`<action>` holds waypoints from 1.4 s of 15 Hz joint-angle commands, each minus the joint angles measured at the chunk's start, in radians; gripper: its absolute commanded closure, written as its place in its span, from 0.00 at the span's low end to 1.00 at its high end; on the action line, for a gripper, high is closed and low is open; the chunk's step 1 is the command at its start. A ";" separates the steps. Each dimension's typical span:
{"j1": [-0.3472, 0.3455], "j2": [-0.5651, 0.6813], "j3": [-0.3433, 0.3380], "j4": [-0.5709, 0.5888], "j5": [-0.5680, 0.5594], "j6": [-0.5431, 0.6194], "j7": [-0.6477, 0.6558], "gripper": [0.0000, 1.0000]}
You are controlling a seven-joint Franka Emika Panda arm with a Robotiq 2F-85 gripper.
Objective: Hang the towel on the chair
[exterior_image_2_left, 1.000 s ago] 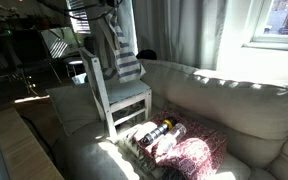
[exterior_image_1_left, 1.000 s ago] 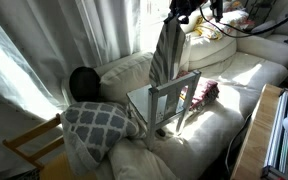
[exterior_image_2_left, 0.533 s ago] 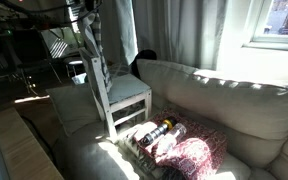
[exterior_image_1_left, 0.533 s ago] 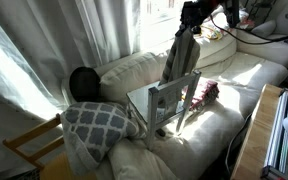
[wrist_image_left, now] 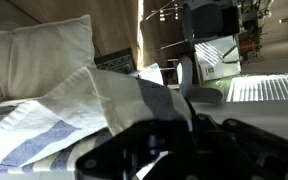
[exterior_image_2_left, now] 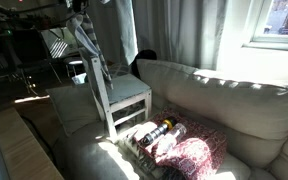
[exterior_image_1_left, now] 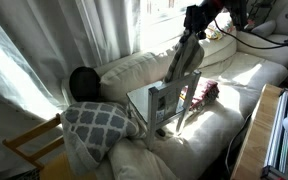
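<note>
1. The gripper [exterior_image_1_left: 195, 20] has its jaws clamped on the top of the towel [exterior_image_1_left: 181, 62]; the striped cloth hangs down, its lower end at the back of the chair [exterior_image_1_left: 162, 102].
2. The chair stands on a cream sofa [exterior_image_2_left: 234, 100] patched with sunlight; a lattice cushion [exterior_image_1_left: 96, 124] lies nearby.
3. Pale curtains [exterior_image_1_left: 74, 35] hang behind the sofa; a window [exterior_image_2_left: 279, 22] glows bright.

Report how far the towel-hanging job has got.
Done: the towel is lifted, gripped by the end effector. In hand: it hangs slanted down to the back of the chair on the sofa. Left: drape it over the top rail and release; it does not look hung on its own yet.
</note>
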 commanded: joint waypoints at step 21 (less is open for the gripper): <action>0.051 -0.095 0.053 -0.048 -0.177 -0.244 0.043 0.99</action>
